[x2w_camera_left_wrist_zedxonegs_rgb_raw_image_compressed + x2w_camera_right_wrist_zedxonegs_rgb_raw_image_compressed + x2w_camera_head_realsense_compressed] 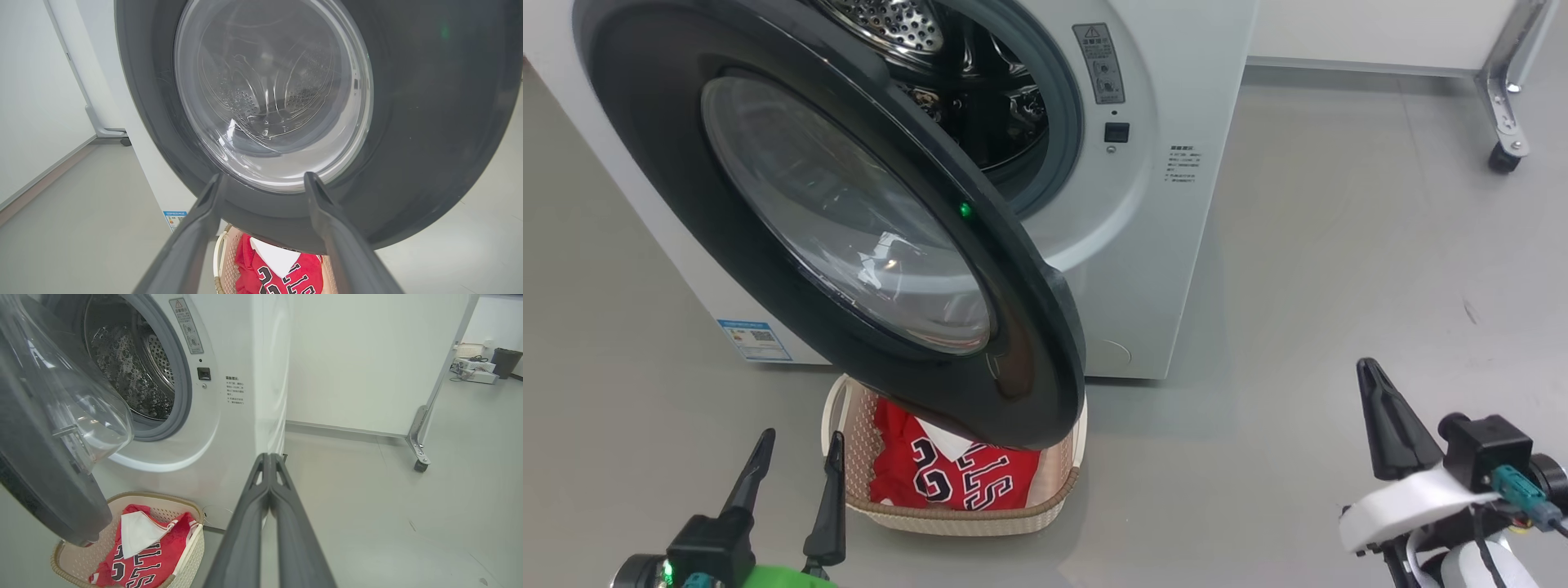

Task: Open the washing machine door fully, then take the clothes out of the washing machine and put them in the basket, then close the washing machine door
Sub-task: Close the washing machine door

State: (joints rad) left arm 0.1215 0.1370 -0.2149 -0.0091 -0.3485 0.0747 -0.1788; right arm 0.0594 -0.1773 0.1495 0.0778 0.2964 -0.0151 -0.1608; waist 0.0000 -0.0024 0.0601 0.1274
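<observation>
The washing machine door (849, 245) stands swung out from the washing machine (1176, 106), its black ring and bulging glass window tilted across the front of the white cabinet. Behind it the steel drum (890, 24) and the grey seal show through the gap on the right side. Down on the grey floor (1339, 245), the basket (964, 518) sits right in front of the machine, partly tucked under the door's lower edge. And there's the red jersey (947, 474), lying in the basket, lettering up, a flap of white lining folded over the top.

Left gripper (800, 435) is low at the left, just beside the basket, its fingers spread wide with nothing between them. From the left wrist view those fingers point at the outer face of the door, tips lined up with the bottom of the glass; whether they touch it, I can't tell.

Right gripper (1368, 367) is over at the lower right, above bare floor, well apart from the machine. Its two fingers are pressed flat together, holding nothing.
</observation>
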